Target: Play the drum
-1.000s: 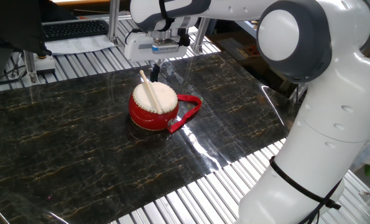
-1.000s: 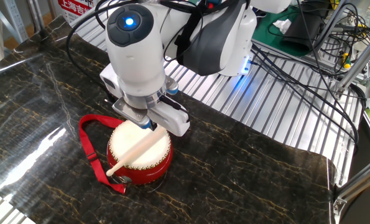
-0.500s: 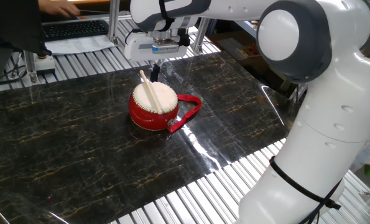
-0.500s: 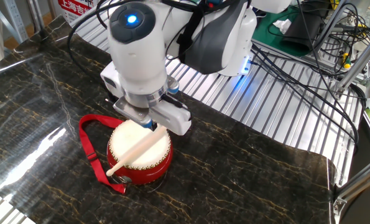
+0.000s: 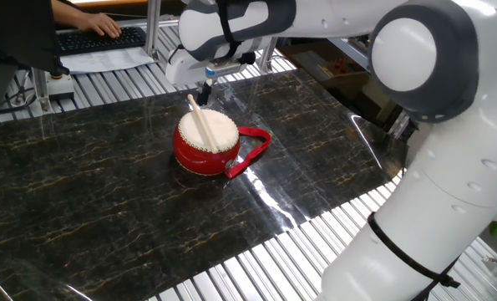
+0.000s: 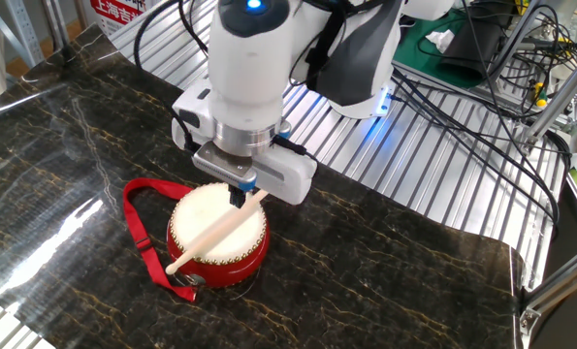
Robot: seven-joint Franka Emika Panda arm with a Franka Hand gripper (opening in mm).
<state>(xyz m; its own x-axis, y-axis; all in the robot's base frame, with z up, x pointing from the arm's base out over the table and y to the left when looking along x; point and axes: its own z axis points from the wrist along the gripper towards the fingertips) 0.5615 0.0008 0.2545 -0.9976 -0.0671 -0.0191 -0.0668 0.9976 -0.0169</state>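
Drum (image 6: pixel 218 237) sits mid-slab on the dark marble top (image 5: pixel 81 184), nearer its far edge in one fixed view, with the pale stick (image 6: pixel 213 233) lying flat across the skin and the gripper (image 6: pixel 240 197) closed on nothing near the stick's far end at the drum rim. Risk, my read: the grip is right at the stick's tip, so it could pivot or slip out on a swing, or a low stroke could hit the studded rim and shove the drum. Red strap (image 6: pixel 143 237) loops loosely beside the drum and could snag; keyboard (image 5: pixel 98 38) and a person's hand (image 5: pixel 85 22) lie beyond the far edge, clear of the work.
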